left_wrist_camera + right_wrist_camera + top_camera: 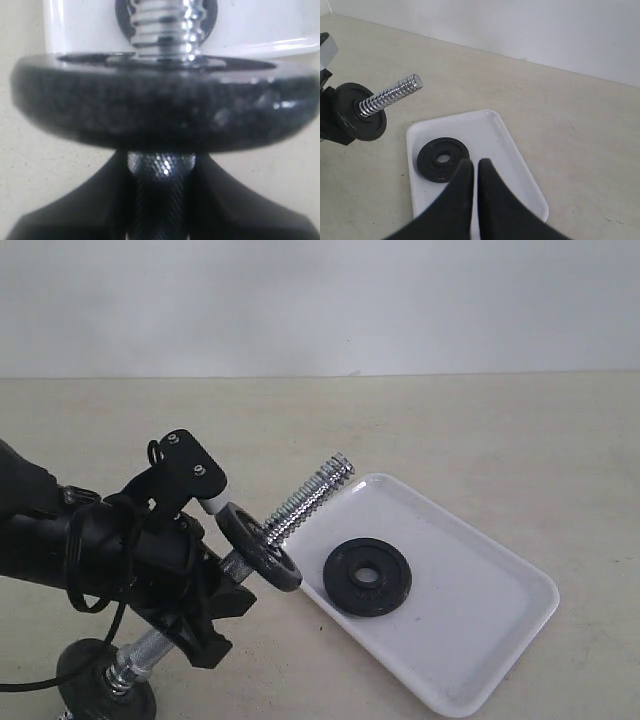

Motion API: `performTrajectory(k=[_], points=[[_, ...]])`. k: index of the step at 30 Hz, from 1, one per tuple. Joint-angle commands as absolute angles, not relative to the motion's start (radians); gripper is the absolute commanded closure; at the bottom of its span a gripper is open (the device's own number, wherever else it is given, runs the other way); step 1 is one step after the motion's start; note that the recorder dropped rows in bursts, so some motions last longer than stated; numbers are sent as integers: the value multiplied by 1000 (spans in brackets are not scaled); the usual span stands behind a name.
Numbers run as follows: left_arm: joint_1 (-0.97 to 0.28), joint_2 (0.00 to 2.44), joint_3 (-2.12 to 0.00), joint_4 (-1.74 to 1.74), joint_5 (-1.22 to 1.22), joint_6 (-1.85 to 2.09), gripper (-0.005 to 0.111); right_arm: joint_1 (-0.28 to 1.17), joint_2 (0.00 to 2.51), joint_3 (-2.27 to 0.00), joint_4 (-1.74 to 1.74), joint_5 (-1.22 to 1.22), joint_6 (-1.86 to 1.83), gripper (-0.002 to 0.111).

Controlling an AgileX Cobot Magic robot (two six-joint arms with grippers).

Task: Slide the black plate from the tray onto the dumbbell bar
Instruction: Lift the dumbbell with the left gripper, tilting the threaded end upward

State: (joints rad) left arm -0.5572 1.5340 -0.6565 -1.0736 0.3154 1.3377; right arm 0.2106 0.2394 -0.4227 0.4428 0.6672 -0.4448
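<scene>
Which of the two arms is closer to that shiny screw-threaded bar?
Left. The left fingers clamp the dumbbell bar just behind its mounted disc. The right fingers, shut on nothing, hang off toward the tray, clear of the bar.

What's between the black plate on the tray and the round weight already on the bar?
Nothing but bare tray, its rim and a little table; the right wrist view shows it.
</scene>
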Motion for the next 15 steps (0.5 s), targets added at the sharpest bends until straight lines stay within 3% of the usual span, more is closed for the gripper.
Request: performTrajectory(k=[1,15], points=[[-559,1447,-674,-1110,310,1340,102,208,242,-420,456,655,-455,107],[-557,1309,-651,-792,314,1040,102,208,429,-463,676,664,-689,107]])
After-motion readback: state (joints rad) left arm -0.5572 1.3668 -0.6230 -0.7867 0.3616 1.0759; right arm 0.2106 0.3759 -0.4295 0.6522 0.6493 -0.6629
